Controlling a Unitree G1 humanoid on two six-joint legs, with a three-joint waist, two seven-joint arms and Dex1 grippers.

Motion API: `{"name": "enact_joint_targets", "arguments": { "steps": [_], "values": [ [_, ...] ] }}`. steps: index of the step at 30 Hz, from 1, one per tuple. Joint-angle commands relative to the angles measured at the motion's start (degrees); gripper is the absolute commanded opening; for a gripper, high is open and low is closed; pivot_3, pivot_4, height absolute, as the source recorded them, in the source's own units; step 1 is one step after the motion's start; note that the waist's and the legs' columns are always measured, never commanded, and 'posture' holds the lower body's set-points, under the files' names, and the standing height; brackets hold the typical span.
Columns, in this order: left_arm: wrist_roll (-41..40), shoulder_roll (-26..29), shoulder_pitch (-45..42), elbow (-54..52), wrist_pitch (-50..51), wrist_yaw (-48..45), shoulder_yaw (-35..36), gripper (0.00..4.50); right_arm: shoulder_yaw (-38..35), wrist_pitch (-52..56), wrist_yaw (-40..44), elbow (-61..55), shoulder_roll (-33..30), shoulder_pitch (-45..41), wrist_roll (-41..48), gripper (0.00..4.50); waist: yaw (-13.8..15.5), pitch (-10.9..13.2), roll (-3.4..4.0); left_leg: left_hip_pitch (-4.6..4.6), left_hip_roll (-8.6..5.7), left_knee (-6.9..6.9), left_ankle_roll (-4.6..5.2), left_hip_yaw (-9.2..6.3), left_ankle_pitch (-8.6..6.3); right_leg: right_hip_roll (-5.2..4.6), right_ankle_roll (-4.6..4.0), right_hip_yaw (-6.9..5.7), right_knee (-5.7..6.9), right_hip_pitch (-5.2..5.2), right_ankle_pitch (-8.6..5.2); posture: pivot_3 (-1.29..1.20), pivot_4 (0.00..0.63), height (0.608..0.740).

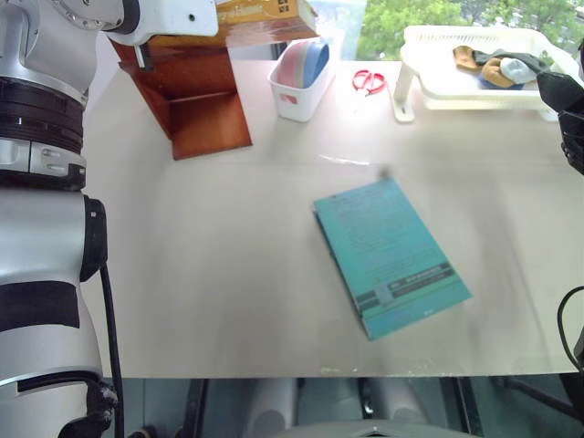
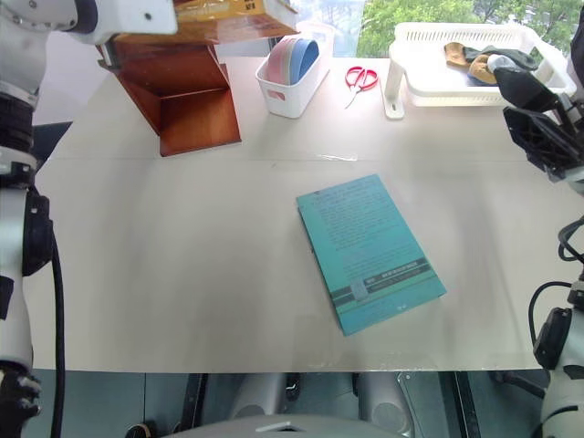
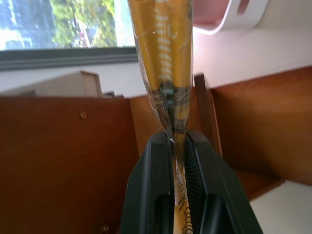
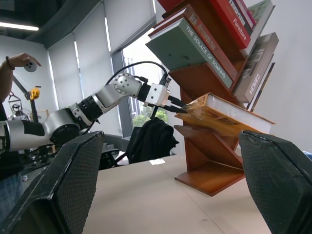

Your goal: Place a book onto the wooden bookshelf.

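my left gripper (image 3: 176, 146) is pinched tight on the edge of the yellow-orange book (image 4: 224, 114), holding it at a slant in front of the wooden bookshelf (image 4: 204, 146), right at one of its middle tiers, with the far end of the book sticking out past the slanted side. my right gripper (image 4: 161, 195) is spread wide with nothing between the fingers, pointing across the table (image 1: 228, 274) toward the shelf and well apart from it. a teal book (image 1: 391, 254) lies flat on the table, between and below both claws.
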Motion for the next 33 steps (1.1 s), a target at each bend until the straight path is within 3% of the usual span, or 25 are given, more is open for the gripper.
{"name": "enact_joint_targets", "arguments": {
  "steps": [1,15,18,21,24,30,33],
  "values": [
    [2.08,1.73,-2.65,2.27,1.21,1.42,0.17,0.07,-0.94,-0.18,0.86,-0.66,-1.16,-1.12,0.11,4.5,-0.02,0.0,0.0,0.0,0.0,0.0,0.01,0.0,0.0,0.0,0.0,0.0,0.01,-0.01,0.0,0.0,0.15,0.74],
    [8.98,2.58,-7.93,14.98,-0.96,6.25,-4.82,0.07,-2.44,-1.22,-1.41,-3.54,-0.54,1.0,-0.22,4.5,-0.47,0.0,0.0,0.0,-0.01,0.01,0.03,0.06,0.01,-0.02,0.0,0.02,0.1,-0.05,0.0,0.0,0.15,0.74],
    [9.59,2.67,-9.03,16.5,-1.52,6.69,-5.5,1.5,-2.77,-1.19,-2.1,-4.39,-0.43,1.63,0.09,4.5,-0.81,0.0,0.0,0.0,-0.01,0.01,0.03,0.05,0.01,-0.02,0.0,0.01,0.11,-0.05,0.0,0.0,0.15,0.74],
    [9.59,2.69,-9.52,17.32,-1.49,6.04,-5.56,2.17,-2.82,-1.53,-2.6,-4.86,-0.14,2.19,-0.03,4.5,-1.36,0.0,0.0,0.0,-0.01,0.01,0.04,0.05,0.01,-0.04,0.0,0.02,0.13,-0.06,0.0,0.0,0.15,0.74],
    [10.32,3.44,-10.54,18.12,-1.83,6.15,-5.67,3.12,-2.62,-1.8,-3.07,-5.4,-0.14,3.05,-0.34,4.5,-1.38,0.0,0.0,0.0,-0.03,0.01,0.05,0.05,0.02,-0.05,0.0,0.0,0.14,-0.05,0.0,0.0,0.15,0.74],
    [10.07,7.14,-11.36,17.02,-2.56,3.18,-4.72,3.12,-2.86,-1.92,-3.89,-5.96,0.13,3.51,0.24,4.5,-1.46,0.0,0.0,0.0,-0.05,0.01,0.05,0.07,0.04,-0.07,0.0,0.01,0.15,-0.07,0.0,0.0,0.15,0.74],
    [4.73,8.35,-9.54,13.76,-3.43,-2.41,-0.97,3.12,-2.84,-1.97,-4.07,-6.02,0.15,3.6,0.26,4.5,-1.44,0.0,0.0,0.0,-0.05,0.02,0.06,0.07,0.04,-0.08,0.0,0.0,0.18,-0.06,0.0,0.0,0.15,0.74]
  ]
}}
